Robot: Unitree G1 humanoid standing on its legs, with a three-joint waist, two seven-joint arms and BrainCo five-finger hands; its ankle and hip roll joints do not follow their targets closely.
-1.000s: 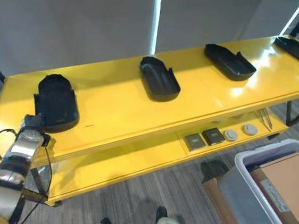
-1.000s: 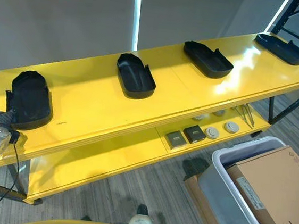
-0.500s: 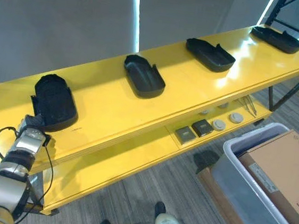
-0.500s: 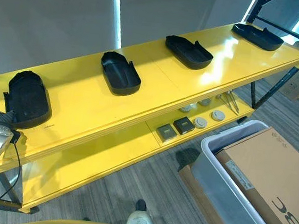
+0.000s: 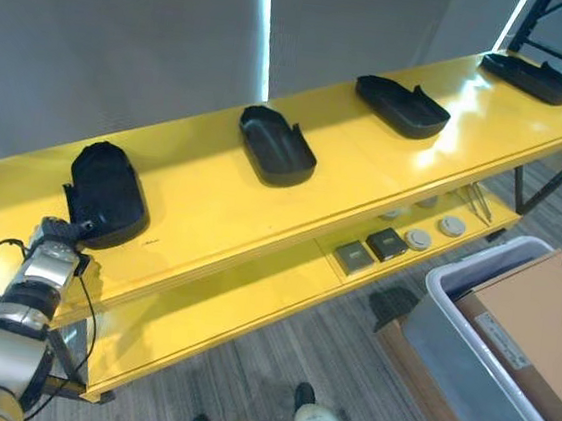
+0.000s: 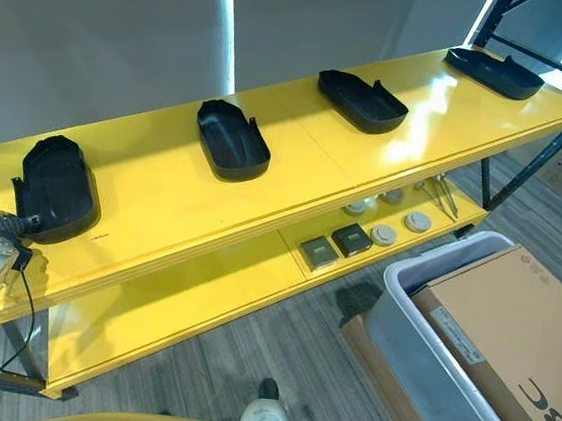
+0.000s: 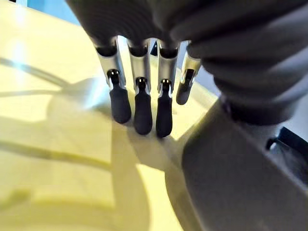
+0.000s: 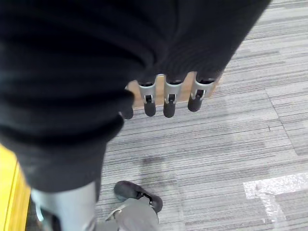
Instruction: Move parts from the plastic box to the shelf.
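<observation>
Black moulded part [image 5: 108, 195] lies at the left end of the yellow shelf [image 5: 222, 199], near its back edge. The left hand [image 7: 139, 103] rests just beside it, fingers straight and holding nothing. Drawing back carelessly could drag the part off the front edge. The right hand [image 8: 166, 98] hangs relaxed over the floor.

The right hand [image 8: 166, 98] hangs above the grey striped carpet floor [image 8: 216, 144], its fingers [image 8: 169, 101] straight and relaxed, holding nothing. Behind the fingers there is a brown edge [image 8: 137, 98], perhaps cardboard, but I cannot tell for sure. A white tape mark [image 8: 274, 185] lies on the floor. A strip of yellow shelf [image 8: 8, 192] shows beside the arm.
</observation>
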